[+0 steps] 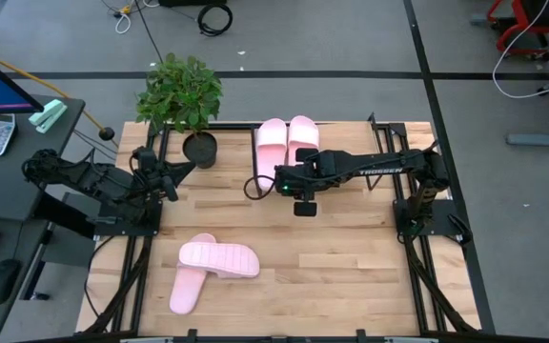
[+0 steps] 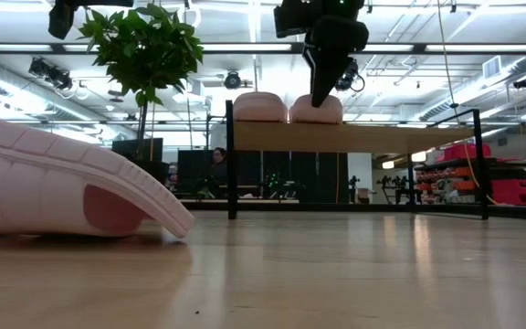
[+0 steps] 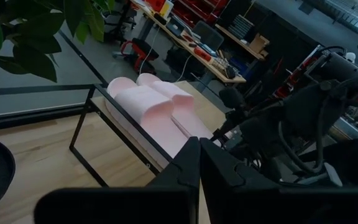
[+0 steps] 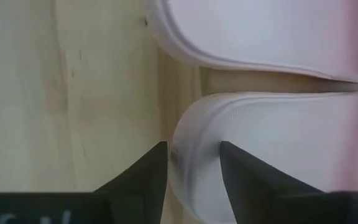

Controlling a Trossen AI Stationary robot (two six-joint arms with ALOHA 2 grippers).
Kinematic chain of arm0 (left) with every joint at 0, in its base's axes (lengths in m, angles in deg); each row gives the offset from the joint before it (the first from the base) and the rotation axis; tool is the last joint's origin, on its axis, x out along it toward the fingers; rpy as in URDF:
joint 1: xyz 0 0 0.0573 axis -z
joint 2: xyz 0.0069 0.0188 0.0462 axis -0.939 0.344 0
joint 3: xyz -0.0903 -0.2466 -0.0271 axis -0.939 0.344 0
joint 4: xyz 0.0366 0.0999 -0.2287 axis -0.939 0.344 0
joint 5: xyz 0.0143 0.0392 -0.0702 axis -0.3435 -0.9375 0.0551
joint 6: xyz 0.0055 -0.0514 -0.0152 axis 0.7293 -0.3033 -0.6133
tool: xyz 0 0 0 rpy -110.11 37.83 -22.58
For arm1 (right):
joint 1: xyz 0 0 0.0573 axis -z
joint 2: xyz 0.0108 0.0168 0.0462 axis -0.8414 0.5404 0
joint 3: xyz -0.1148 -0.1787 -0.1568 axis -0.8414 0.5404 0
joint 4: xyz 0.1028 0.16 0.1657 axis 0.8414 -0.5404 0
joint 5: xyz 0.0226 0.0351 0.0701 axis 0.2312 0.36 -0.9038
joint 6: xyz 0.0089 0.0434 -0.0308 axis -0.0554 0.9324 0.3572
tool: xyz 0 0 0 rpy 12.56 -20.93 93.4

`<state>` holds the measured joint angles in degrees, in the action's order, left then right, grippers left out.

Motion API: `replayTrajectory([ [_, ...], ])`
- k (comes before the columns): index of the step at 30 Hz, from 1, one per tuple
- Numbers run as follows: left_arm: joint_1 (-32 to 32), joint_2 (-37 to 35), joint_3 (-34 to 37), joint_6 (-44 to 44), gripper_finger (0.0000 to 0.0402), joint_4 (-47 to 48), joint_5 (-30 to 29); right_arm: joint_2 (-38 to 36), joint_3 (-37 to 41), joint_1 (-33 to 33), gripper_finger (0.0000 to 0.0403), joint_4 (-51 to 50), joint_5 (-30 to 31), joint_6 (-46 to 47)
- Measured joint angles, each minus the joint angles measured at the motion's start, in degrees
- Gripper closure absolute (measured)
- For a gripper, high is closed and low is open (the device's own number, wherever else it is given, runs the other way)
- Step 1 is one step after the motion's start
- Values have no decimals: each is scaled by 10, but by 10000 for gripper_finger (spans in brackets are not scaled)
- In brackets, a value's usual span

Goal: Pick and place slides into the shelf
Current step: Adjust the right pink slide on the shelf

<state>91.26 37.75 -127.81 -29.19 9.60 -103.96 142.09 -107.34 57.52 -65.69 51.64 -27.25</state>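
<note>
Two pale pink slides [image 1: 273, 143] [image 1: 302, 136] lie side by side on the level wooden shelf [image 2: 382, 137] at the table's far middle. Two more slides [image 1: 219, 257] [image 1: 185, 289] lie on the tabletop near the front left, touching at one end; one of them fills the low view's left [image 2: 62, 192]. My right gripper [image 4: 193, 163] is open above the shelf, pointing steeply down, its fingers on either side of the near end's rim of the right-hand shelf slide [image 4: 278, 143]. My left gripper [image 3: 199, 171] is shut and empty, held in the air at the table's left. My right gripper has the rim at the near end [image 4: 194, 146] of the right-hand shelf slide between its two parted fingers, coming from above. I cannot tell whether either finger touches it. The slide rests on the shelf.
A potted plant [image 1: 181, 93] in a black pot [image 1: 199, 149] stands just left of the shelf. The shelf's thin black frame [image 3: 98, 121] rises along its left side. Bare wood lies between the shelf and the two slides on the table.
</note>
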Motion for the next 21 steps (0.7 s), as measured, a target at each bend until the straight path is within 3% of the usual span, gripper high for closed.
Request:
replayTrajectory([
  [21, 0, 1, 0, 1, 384, 3, -11, -6, 0, -4, 236, 11, -20, -12],
])
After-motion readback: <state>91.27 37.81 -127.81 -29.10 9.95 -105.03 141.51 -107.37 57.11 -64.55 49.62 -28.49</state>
